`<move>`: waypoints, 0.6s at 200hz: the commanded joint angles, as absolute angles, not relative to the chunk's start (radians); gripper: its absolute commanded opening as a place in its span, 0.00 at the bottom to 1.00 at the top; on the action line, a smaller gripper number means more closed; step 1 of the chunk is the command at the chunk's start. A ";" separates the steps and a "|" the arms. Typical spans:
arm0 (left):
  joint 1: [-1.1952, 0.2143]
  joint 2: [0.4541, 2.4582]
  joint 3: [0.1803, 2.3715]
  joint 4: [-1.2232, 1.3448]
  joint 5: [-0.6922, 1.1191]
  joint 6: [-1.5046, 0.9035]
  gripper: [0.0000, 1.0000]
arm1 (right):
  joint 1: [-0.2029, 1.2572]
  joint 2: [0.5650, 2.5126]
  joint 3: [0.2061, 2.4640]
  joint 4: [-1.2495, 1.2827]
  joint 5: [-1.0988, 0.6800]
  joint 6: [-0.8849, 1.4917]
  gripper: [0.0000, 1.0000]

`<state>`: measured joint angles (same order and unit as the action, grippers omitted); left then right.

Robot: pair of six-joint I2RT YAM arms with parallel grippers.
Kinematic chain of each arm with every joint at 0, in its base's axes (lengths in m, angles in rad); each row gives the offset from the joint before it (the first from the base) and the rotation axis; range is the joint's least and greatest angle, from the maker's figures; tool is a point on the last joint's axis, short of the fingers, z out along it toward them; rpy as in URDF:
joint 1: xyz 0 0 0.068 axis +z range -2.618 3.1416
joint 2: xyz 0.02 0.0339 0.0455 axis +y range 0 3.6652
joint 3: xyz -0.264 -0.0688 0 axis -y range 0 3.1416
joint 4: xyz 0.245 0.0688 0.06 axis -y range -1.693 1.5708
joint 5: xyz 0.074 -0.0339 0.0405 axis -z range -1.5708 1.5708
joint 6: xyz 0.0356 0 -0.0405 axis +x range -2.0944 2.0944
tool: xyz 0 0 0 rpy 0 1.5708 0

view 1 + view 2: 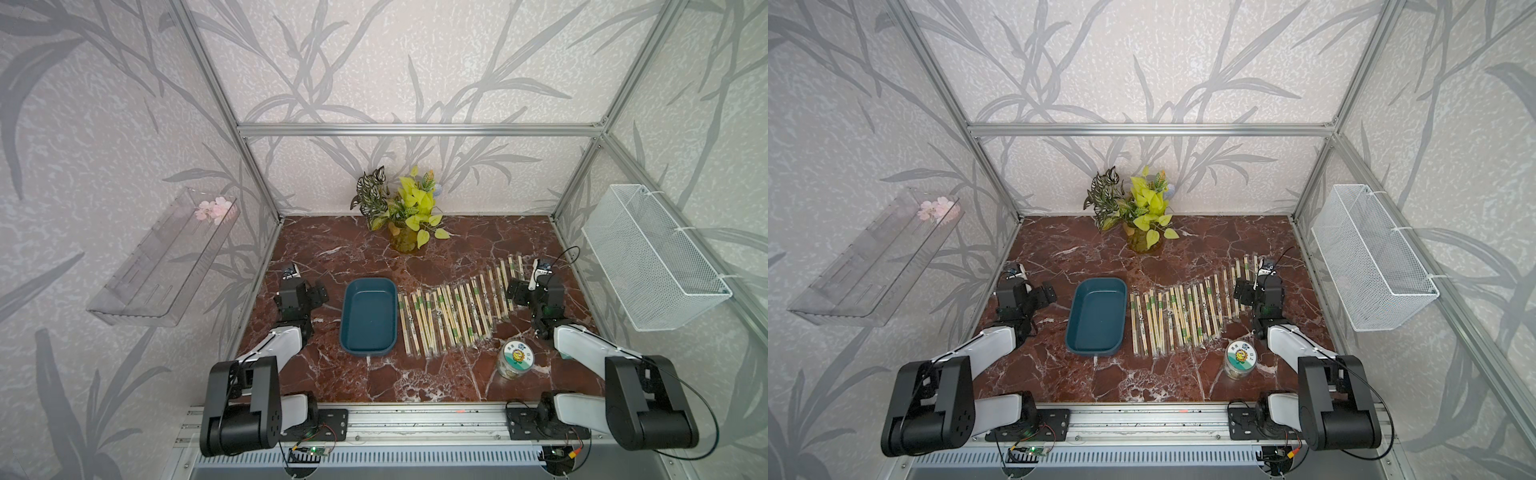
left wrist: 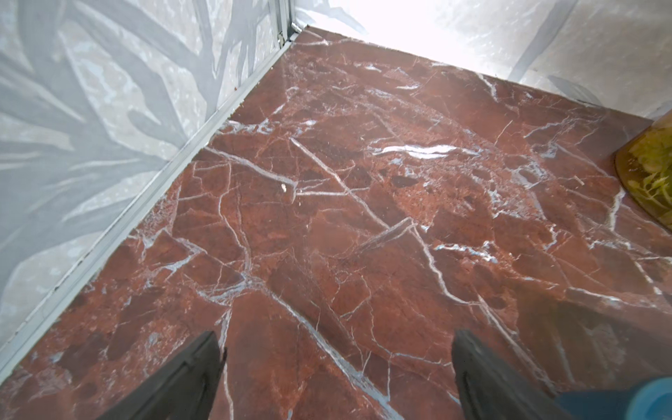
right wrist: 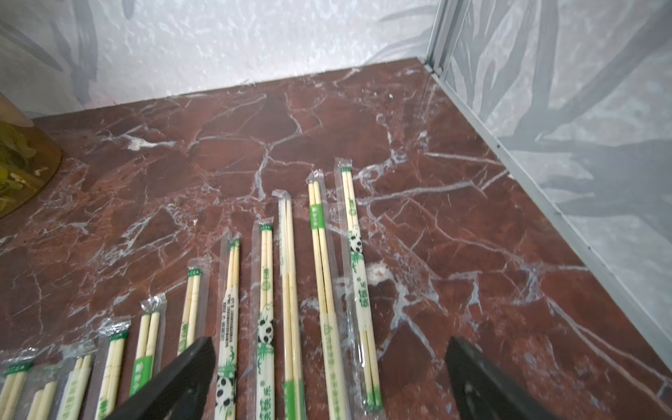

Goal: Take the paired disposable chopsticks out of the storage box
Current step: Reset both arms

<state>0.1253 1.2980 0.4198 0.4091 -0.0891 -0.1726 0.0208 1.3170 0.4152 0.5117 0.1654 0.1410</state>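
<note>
- Jar stood near the bench front.
- Storage box mid-bench; paired disposable chopsticks lay in a row just beside it, on the bench.
- Left gripper released over bare bench.
- Right gripper released above the row's far end.
- Plant at the back.

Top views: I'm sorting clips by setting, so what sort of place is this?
Probably a robot test booth dressed like a home: aluminium frame, leaf-print wall panels, arm-mounting rail.

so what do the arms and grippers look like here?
Both arms alike: left arm and right arm have white link shells between chunky black joint housings. The left gripper and right gripper are black with flat tapered fingers. Thin black cable loops off the right arm.
</note>
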 commanded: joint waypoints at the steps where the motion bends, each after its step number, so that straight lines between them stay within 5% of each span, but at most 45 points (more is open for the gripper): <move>1: 0.120 1.339 0.414 0.598 -0.098 -0.120 1.00 | 0.026 1.397 0.355 0.825 0.117 0.053 0.99; 50: 0.113 1.465 0.383 0.811 0.012 -0.106 1.00 | 0.056 1.629 0.211 1.338 0.140 0.010 0.99; 90: 0.058 1.524 0.417 0.792 -0.013 -0.046 1.00 | 0.089 1.580 0.356 1.002 0.125 -0.027 0.99; 120: 0.057 1.526 0.416 0.799 -0.012 -0.046 1.00 | 0.092 1.584 0.353 1.014 0.135 -0.030 0.99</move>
<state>0.0540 1.5311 0.4049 0.7521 -0.0193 -0.0696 0.0837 1.5829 0.3504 1.0477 0.1226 -0.0059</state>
